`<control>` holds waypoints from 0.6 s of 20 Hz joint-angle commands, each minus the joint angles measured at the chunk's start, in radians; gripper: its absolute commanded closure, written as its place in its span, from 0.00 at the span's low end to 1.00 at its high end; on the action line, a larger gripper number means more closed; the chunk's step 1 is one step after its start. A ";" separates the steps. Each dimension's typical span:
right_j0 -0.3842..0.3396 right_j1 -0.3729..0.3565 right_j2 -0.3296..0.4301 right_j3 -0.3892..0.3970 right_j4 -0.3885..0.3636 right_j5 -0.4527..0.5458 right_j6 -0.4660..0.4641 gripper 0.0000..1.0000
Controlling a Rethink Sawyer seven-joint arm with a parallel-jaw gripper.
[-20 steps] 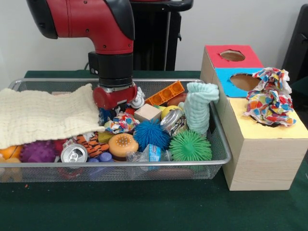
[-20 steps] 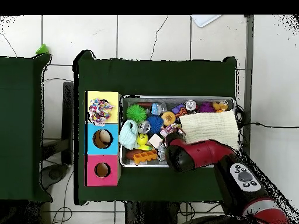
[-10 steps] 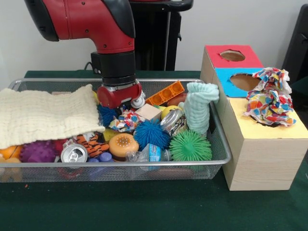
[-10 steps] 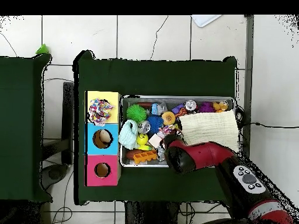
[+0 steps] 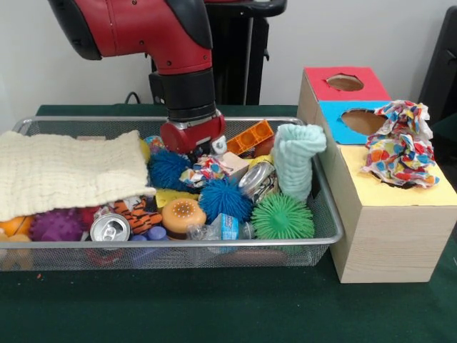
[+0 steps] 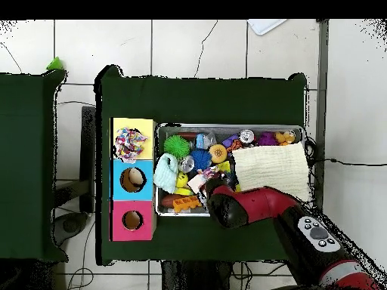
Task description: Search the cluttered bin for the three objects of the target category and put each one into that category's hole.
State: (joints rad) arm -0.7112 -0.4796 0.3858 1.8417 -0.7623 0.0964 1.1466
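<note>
One bin (image 5: 325, 214). One box (image 5: 385, 221) with three holes: red (image 5: 345, 82), blue (image 5: 363, 121) and a yellow one, covered. Two patterned cloths: one on the box (image 5: 400, 145), one in the bin (image 5: 206, 170). One cream towel (image 5: 64, 171). One mint cloth (image 5: 296, 161). Three spiky balls: two blue (image 5: 169, 169) (image 5: 225, 199), one green (image 5: 282, 218). Two cans (image 5: 109, 227) (image 5: 257, 179). One orange block (image 5: 246, 138). One arm (image 5: 153, 28).
</note>
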 commanded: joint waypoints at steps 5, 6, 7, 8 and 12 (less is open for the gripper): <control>0.017 -0.005 0.137 0.152 0.071 0.238 0.014 1.00; 0.017 -0.005 0.139 0.151 0.072 0.241 0.013 1.00; 0.017 -0.007 0.141 0.151 0.073 0.242 0.011 1.00; 0.014 -0.003 0.142 0.149 0.069 0.240 0.007 1.00; 0.013 -0.005 0.148 0.150 0.076 0.253 0.005 1.00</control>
State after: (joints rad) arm -0.7109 -0.5151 0.4432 1.8962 -0.7160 0.1637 1.1466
